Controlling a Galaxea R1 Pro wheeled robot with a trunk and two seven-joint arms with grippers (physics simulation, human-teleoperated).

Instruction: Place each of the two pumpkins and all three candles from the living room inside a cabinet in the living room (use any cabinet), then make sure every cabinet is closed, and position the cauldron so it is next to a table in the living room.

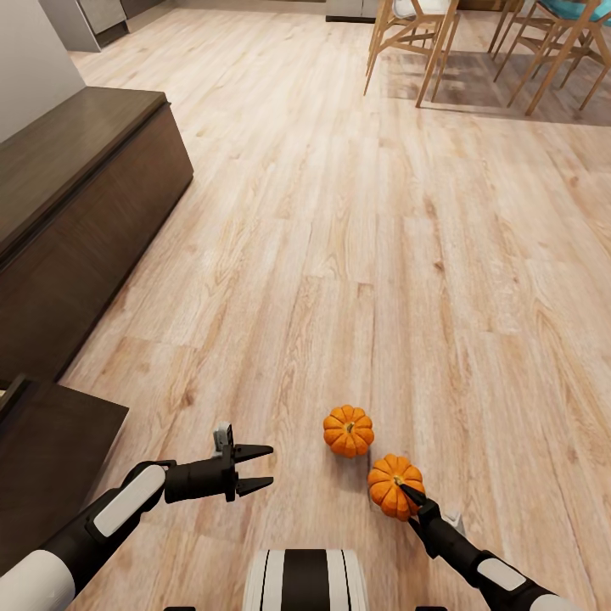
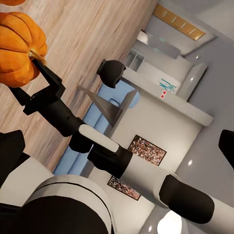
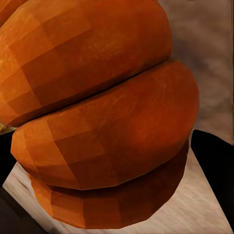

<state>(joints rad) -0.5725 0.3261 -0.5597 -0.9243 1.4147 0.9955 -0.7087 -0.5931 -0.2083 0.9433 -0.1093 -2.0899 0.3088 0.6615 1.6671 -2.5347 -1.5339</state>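
Observation:
Two ribbed orange pumpkins lie close together on the wood floor in front of me. The farther pumpkin (image 1: 348, 430) stands free. My right gripper (image 1: 406, 501) is closed around the nearer pumpkin (image 1: 392, 484), one finger crossing its top by the stem (image 2: 34, 52). That pumpkin (image 3: 107, 122) presses against a dark finger (image 3: 214, 161) in the right wrist view. Whether it is off the floor I cannot tell. My left gripper (image 1: 261, 468) hovers open and empty to the left of the pumpkins. The long dark brown cabinet (image 1: 85, 204) runs along the left wall. The candles are out of view, but the cauldron is in view.
A dark brown panel (image 1: 51, 441) juts out from the cabinet at lower left, close to my left arm. Wooden chairs (image 1: 420, 38) and more chair legs (image 1: 552, 51) stand at the far right. My base (image 1: 305, 581) is just behind the pumpkins.

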